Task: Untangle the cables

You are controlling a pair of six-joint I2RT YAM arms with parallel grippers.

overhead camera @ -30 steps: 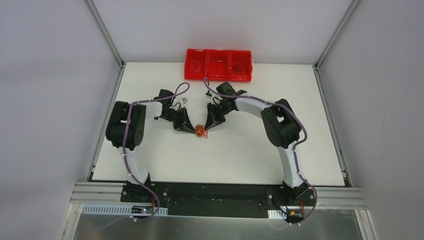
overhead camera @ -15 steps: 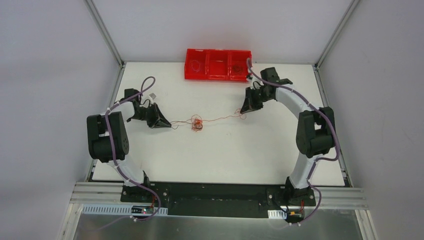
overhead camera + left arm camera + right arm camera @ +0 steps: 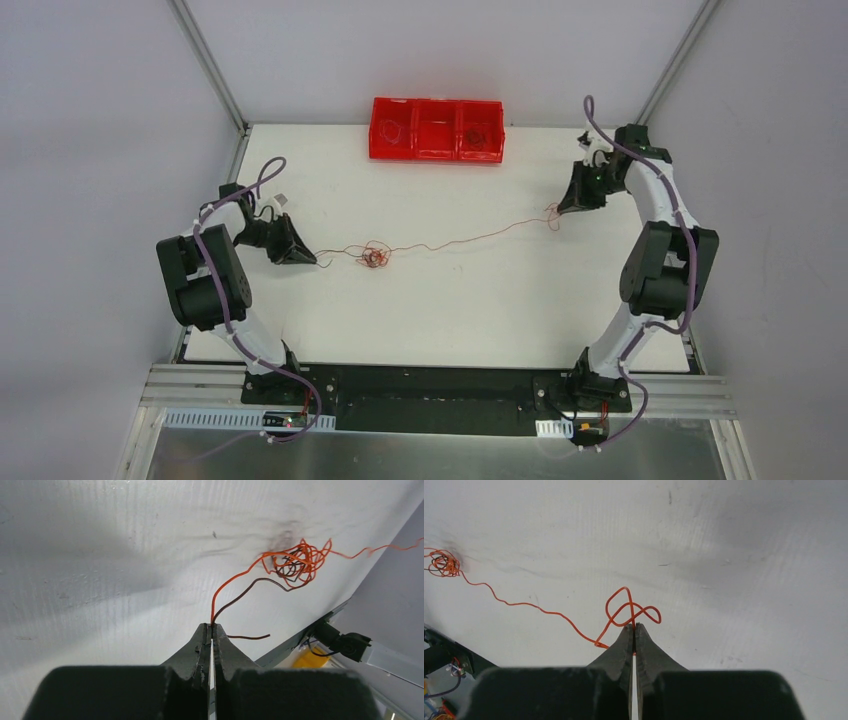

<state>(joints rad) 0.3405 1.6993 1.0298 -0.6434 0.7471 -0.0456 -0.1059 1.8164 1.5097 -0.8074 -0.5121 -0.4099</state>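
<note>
The cables are thin orange and dark wires with a small knot point(image 3: 374, 256) left of the table's middle. The knot also shows in the left wrist view point(image 3: 296, 562) and far off in the right wrist view point(image 3: 444, 563). My left gripper point(image 3: 312, 260) is shut on an orange and a dark wire end point(image 3: 235, 587) at the left. My right gripper point(image 3: 562, 208) is shut on the orange wire point(image 3: 629, 611) at the far right. A long orange strand point(image 3: 470, 239) runs loosely from the knot to the right gripper.
A red three-compartment tray point(image 3: 437, 129) stands at the table's back edge, with small wire coils in its left and right compartments. A small light part of the arm sits near the left wrist. The table's right edge is close to the right gripper.
Both grippers have pulled apart, left one leftward and right one far to the right and back. The wire ball has been drawn out into a long strand with a smaller knot.
</note>
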